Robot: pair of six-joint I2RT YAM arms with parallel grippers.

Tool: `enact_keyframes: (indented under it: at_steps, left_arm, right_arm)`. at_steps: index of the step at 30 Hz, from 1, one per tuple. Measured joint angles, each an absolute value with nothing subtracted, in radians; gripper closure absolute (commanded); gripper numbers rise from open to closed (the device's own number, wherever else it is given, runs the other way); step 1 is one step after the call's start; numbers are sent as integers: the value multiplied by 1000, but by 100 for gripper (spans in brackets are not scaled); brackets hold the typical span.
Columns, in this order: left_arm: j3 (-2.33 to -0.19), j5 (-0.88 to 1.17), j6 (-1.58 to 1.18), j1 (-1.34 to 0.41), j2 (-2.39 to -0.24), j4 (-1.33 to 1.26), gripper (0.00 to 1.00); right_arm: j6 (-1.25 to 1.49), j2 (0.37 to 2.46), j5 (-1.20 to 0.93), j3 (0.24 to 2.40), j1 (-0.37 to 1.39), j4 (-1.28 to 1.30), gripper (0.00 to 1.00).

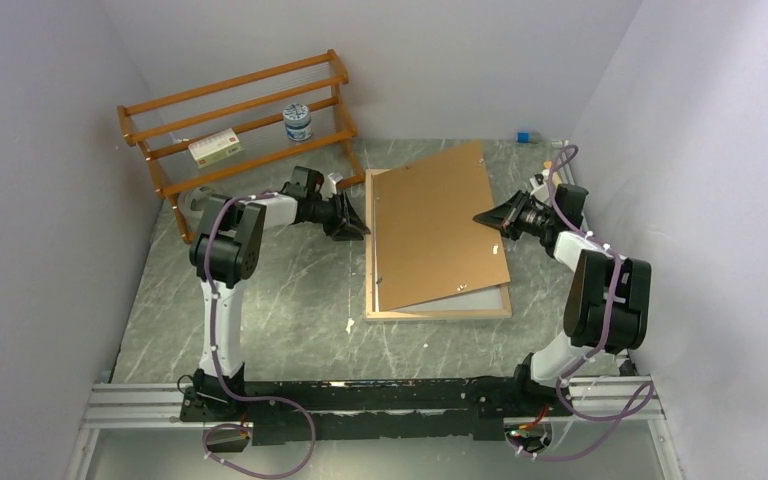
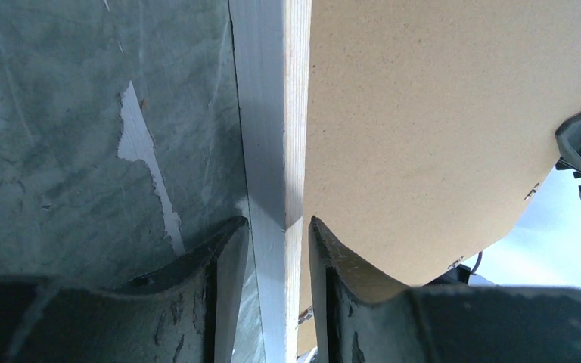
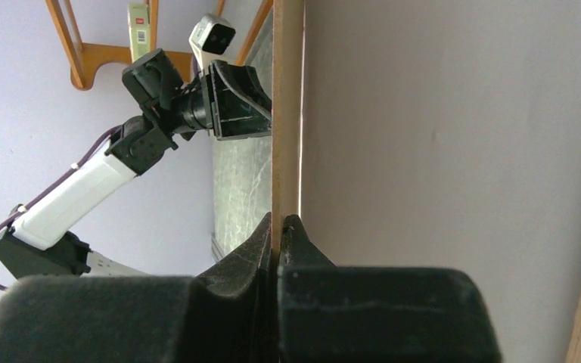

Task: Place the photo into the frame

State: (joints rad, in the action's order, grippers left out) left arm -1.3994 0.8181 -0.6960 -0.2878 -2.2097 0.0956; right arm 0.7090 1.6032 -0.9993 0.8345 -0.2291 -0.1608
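- The frame (image 1: 438, 315) lies flat at the centre of the table (image 1: 280, 290), its pale wood rim showing along the bottom and left.
- A brown backing (image 1: 430, 225) lies skewed over it, covering most of the opening; its upper end juts past the frame's top edge.
- The photo cannot be made out in any view.
- The left gripper (image 1: 358, 224) is at the frame's left rim. Its fingers (image 2: 223, 280) straddle the rim closely, one on each side; whether they pinch it I cannot tell.
- The right gripper (image 1: 487, 217) is at the backing's right edge, jaws closed tight on the thin board.
- A rack (image 1: 250, 100) stands at upper left, holding a jar (image 1: 298, 123) and a box (image 1: 215, 148).
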Motion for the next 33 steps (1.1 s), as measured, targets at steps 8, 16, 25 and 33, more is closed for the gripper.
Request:
enact_keyframes:
  at_steps: [8,16,25,33]
  left_arm:
    - [-1411,830,-696,-290,-2223,101,60]
    - [-1411,847,-738,-288,-2230,85,59]
    - [-1411,852,-757,-287,-2232,82,56]
    - [-1414,851,-755,-287,-2232,89,53]
  right_arm:
    - [720,1637,-1002,828,-218,-199,100]
    - [762,1657,-981,773,-214,-262,69]
    - [686,1657,-895,770,-201,-157,30]
    - [577,1657,-786,843,-173,74,2]
